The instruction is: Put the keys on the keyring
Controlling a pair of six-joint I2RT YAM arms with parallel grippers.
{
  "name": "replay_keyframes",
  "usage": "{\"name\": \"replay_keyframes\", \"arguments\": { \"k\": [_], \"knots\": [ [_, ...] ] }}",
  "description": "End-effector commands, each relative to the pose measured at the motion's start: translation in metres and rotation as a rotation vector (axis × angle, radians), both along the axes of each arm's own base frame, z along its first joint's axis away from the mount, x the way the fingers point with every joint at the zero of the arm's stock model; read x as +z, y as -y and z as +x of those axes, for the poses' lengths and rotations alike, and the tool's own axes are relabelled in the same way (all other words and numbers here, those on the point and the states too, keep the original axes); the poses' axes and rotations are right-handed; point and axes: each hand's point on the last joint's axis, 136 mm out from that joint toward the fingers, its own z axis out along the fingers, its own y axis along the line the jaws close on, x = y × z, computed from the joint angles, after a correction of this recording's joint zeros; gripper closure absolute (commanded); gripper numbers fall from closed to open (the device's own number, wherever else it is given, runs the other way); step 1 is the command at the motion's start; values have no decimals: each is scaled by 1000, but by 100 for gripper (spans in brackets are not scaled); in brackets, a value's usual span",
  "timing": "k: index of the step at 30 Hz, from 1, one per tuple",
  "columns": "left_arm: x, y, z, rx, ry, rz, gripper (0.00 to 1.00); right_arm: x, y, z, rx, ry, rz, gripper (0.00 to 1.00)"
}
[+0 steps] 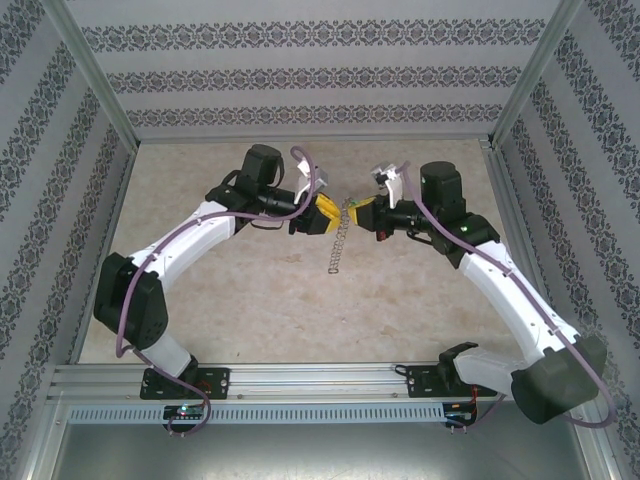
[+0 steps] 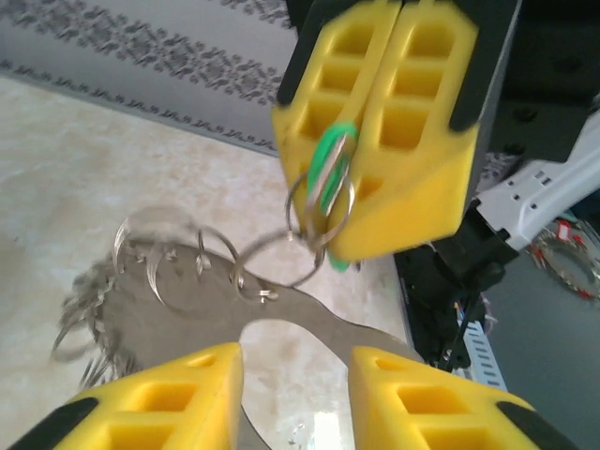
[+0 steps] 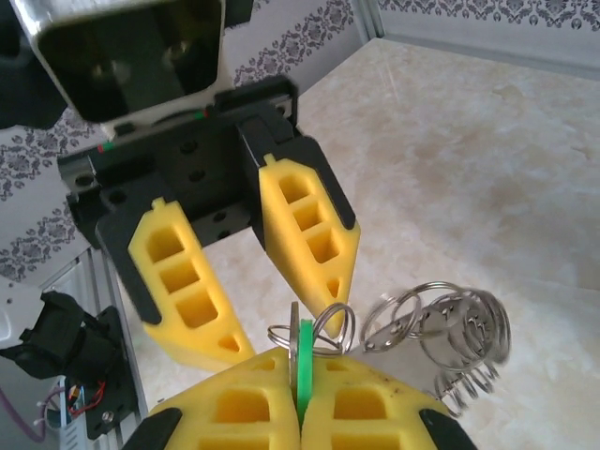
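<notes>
My right gripper [image 1: 362, 212] [image 3: 300, 361] is shut on the green-headed key [image 3: 304, 375], held edge-on between its yellow pads. Small silvery rings loop around the key's head. From them the keyring [image 3: 441, 328] trails away, a silver-grey band fringed with silvery rings. In the top view the keyring [image 1: 338, 245] runs as a thin silvery chain from between the two grippers toward the near edge. My left gripper [image 1: 325, 212] [image 2: 295, 375] faces the right one tip to tip, open, with nothing between its fingers. In the left wrist view the right gripper [image 2: 333, 239] pinches the key [image 2: 328, 164], and the keyring [image 2: 187, 272] lies beside it.
The beige marbled table [image 1: 300, 300] is boxed by patterned walls [image 1: 300, 80] at the back and both sides. An aluminium rail [image 1: 320, 380] carrying the arm bases crosses the near edge. Both arms arch in toward the table's middle.
</notes>
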Motion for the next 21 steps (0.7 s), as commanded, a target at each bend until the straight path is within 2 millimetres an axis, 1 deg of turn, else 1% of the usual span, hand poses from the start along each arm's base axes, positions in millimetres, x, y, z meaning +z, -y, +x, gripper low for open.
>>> {"name": "replay_keyframes", "arguments": {
  "k": [1,4,5,7,8,10,13,17,21],
  "knots": [
    [32,-18,20,162,89,-62,58,15,2,13,-19,16,8,100],
    [40,-37,25,272,120,-79,49,14,0,25,-22,-2,0,100],
    [41,-43,27,309,126,-79,44,13,-1,28,-24,-6,-2,100],
    [46,-55,26,377,148,-86,39,11,-3,35,-23,-20,-5,100],
    [46,-61,28,416,150,-84,34,11,-4,38,-21,-23,-5,100],
    [50,-74,30,509,163,-82,32,8,-6,45,-21,-34,-14,100],
    [51,-95,32,643,174,-71,17,5,-10,54,-12,-41,-20,100],
    [51,-114,32,756,169,-56,14,-3,-16,69,0,-55,-31,100],
    [48,-131,32,854,159,-47,13,-15,-23,92,2,-81,-58,100]
  ]
}}
